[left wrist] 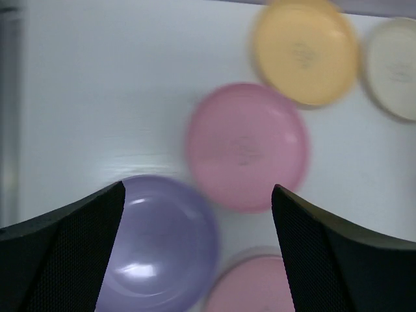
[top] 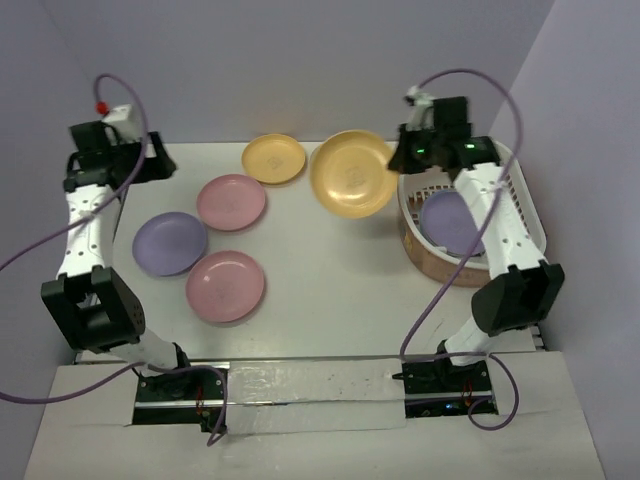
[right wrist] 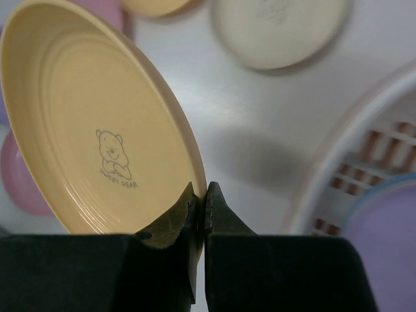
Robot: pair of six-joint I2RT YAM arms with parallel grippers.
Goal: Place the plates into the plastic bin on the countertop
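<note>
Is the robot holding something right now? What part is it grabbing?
Yes. The right gripper is pinching the yellow plate by its rim. The left gripper is open and holds nothing.

From the tilted yellow plate (top: 352, 172), the bin (top: 532, 205) wall blocks 3 o'clock; bare countertop (top: 330, 270) lies at 6 o'clock.
</note>
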